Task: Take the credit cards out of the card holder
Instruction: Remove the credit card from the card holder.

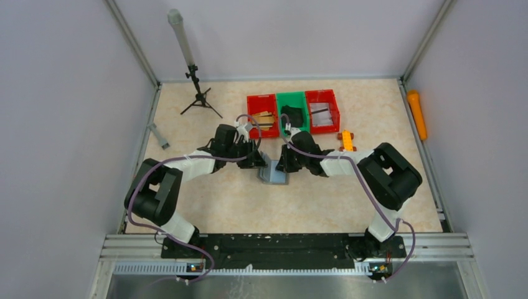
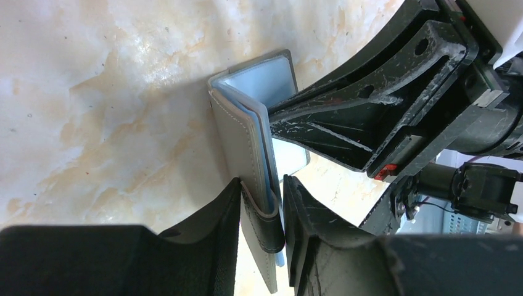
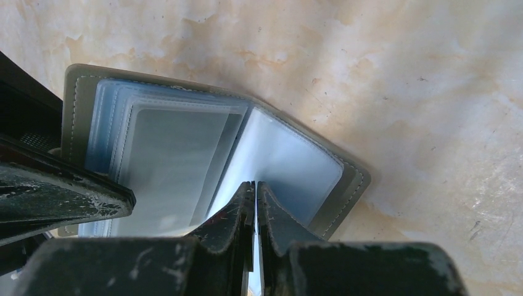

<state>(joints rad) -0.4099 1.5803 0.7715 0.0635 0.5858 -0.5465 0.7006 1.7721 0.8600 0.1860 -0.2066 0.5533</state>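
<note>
1. The card holder [image 1: 274, 176] [image 2: 237, 139] [image 3: 290, 154] lay open on the table [image 1: 212, 202], between the two grippers and just in front of the three bins [image 1: 292, 99].
2. Its grey cover stood up on edge in the left wrist view, the shiny blue pockets fanned beside it.
3. The left gripper [image 1: 258, 161] [image 2: 262, 182] had a finger on either side of that raised cover, with only a narrow gap; whether it was pressing the cover could not be told.
4. The right gripper [image 1: 281, 165] [image 2: 271, 114] [image 3: 254, 185] was shut, its tips at the holder's open blue pocket.
5. One grey credit card [image 3: 176, 145] sat inside a clear pocket; other cards could not be made out
</note>
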